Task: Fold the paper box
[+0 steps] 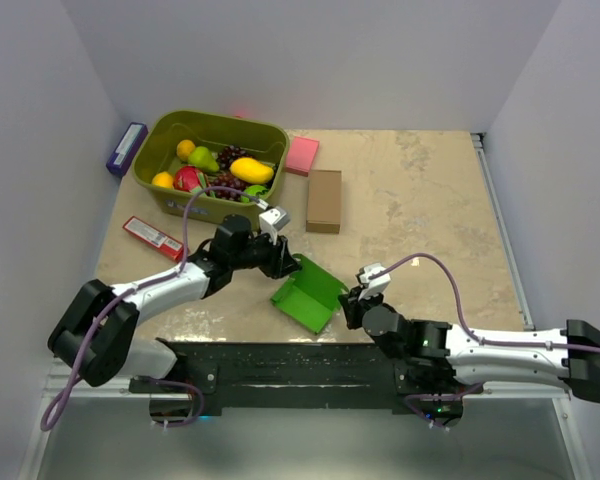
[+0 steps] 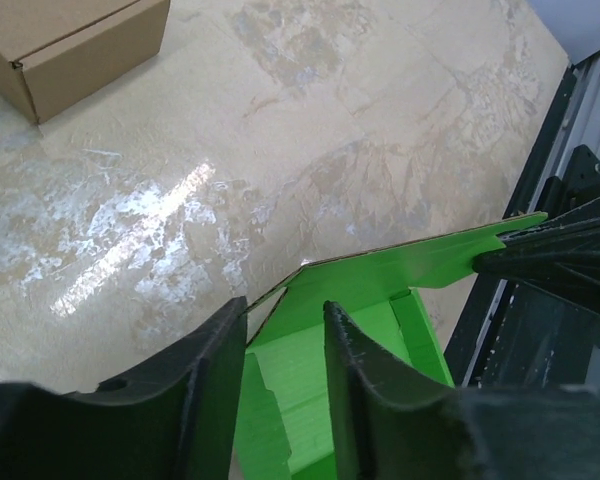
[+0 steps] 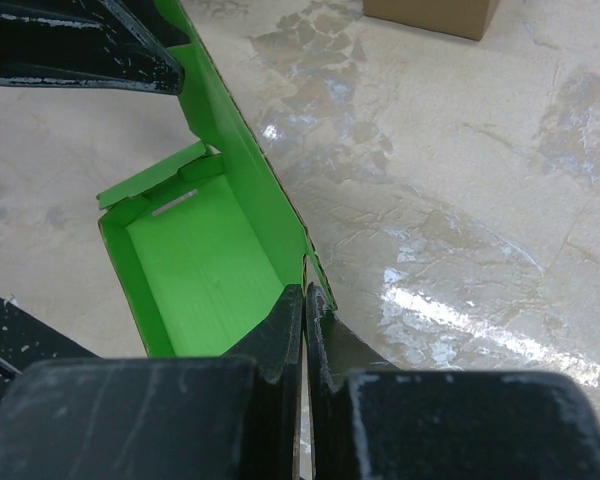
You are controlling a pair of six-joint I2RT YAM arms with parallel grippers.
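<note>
- Green card: the paper box [image 1: 313, 292] sits half raised on the beige table [image 1: 420, 190], close to the near edge and between the two grippers. Its floor lies flat. One long wall stands up, and a short end wall with a tab leans inward.
- Brown cardboard box [image 1: 323, 200] is at 12 o'clock from the paper box, well apart from it.
- The pink pad [image 1: 302, 155] lies further out, also at 12 o'clock, just beside the olive basket [image 1: 220, 122].
- The basket is at 11 o'clock and holds fruit [image 1: 252, 170].
- At about 10 o'clock are a red packet [image 1: 152, 237] and, further off against the side wall, a purple box [image 1: 126, 148].
- From above, the left wrist covers the paper box's 10 o'clock corner.
- The left arm reaches in low from 8 o'clock. The left gripper [image 1: 283, 260] has its fingers [image 2: 215, 390] parted by a middling gap astride the raised wall's top edge, which the pads do not squeeze.
- The right arm stretches low from 4 o'clock. The right gripper [image 3: 305, 295] is pinched tight on the wall's end tab at the paper box's 3 o'clock corner.
</note>
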